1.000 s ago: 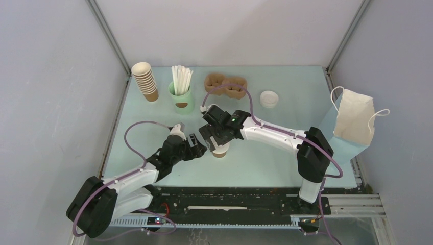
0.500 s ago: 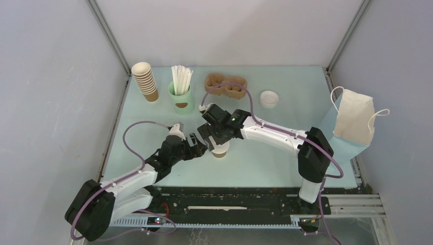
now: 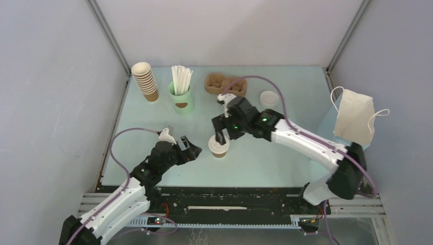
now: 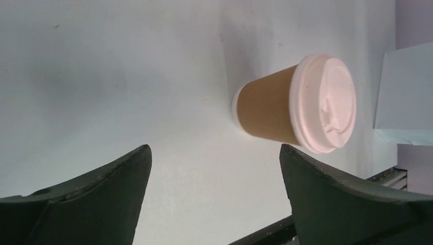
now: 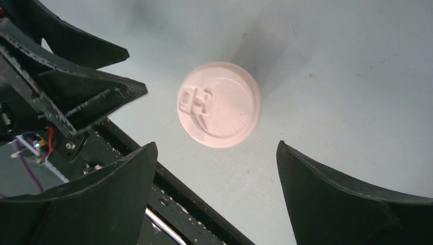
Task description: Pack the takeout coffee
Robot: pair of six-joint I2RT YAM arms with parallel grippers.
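Out on the table, my left gripper and right gripper have backed off, jaws wide apart, so the lidded takeout coffee stands free for packing.

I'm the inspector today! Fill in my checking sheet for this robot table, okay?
Surface: pale green table, few tiny specks.
Job's things: takeout coffee upright, lid on, standing free.
Clutter: pulp carrier, cup stack, straw cup, spare lid, paper bag.
Grippers: left gripper open beside the coffee; right gripper open above it; neither touches.
Cables: purple cable looped along each arm.
Surroundings: plain walls, metal frame.
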